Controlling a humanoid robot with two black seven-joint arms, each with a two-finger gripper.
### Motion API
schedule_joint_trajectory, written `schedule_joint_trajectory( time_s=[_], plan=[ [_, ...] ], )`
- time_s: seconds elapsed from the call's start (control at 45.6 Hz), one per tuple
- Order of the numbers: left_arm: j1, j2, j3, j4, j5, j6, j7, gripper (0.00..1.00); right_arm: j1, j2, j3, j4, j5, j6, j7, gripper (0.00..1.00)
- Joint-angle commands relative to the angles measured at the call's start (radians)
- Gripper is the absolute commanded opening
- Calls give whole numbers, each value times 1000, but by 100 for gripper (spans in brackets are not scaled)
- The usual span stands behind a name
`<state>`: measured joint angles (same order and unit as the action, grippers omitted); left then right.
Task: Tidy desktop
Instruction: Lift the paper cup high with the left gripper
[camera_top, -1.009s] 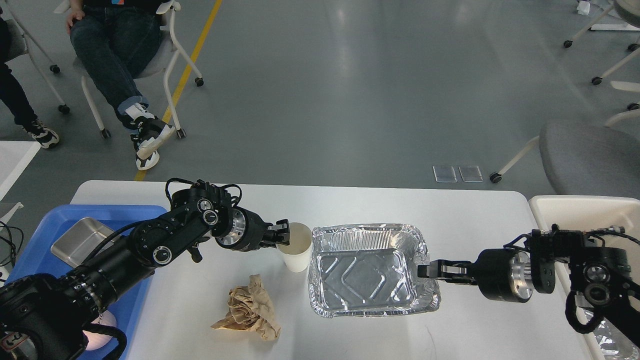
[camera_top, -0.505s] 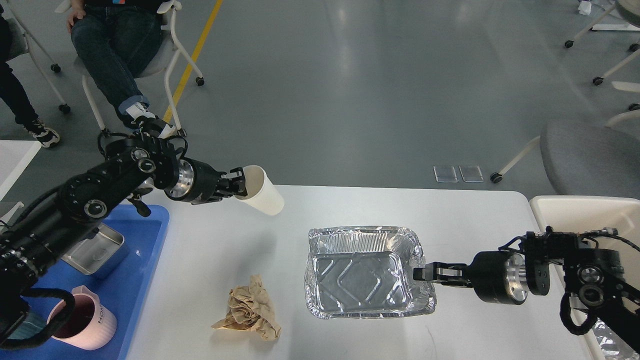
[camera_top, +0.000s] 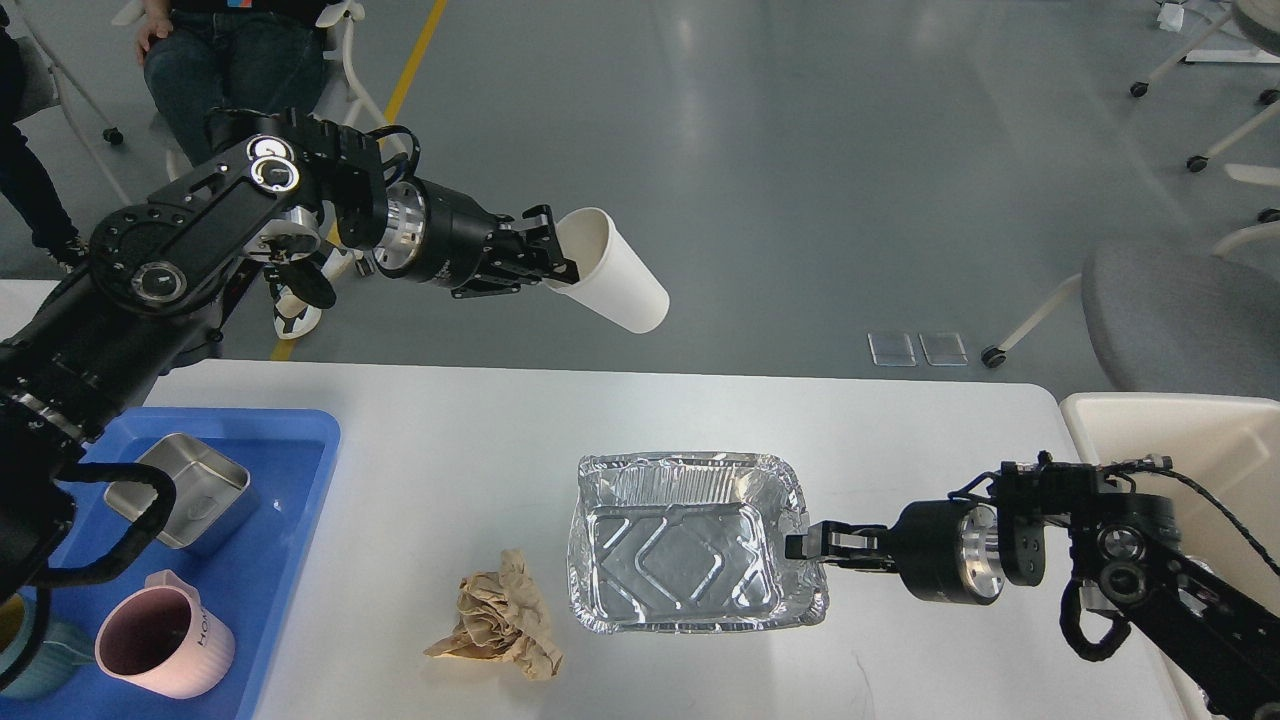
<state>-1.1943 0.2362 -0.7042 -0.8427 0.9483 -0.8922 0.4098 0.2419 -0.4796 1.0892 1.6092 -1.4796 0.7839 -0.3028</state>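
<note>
Above the desktop (camera_top: 480, 420), cup (camera_top: 615, 270) higher.

pink mug (camera_top: 165, 643) on the blue tray (camera_top: 290, 520), dark lettering on its side, perhaps "HOM", rest unreadable

There is one view, from the robot's head, looking forward and down over the desktop (camera_top: 480, 440) from close above its near edge. Beyond the far edge it takes in grey floor (camera_top: 800, 150) and chairs (camera_top: 1180, 310).
</note>
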Motion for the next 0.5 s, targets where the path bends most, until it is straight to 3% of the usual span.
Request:
schedule_joint_trajectory(
  time_s=[0.0,0.198,0.483],
  plan=[
    [-17,-81,-3,1,-5,-22,1,0,2,1,-2,-5,-1,-2,-4,0],
    [-41,-169,0,-6,-8,-60,10,0,11,13,-2,-11,-1,0,-9,0],
    [-39,-195,12,-18,-8,-68,37,3,34,32,-2,-23,-1,0,-19,0]
  ],
)
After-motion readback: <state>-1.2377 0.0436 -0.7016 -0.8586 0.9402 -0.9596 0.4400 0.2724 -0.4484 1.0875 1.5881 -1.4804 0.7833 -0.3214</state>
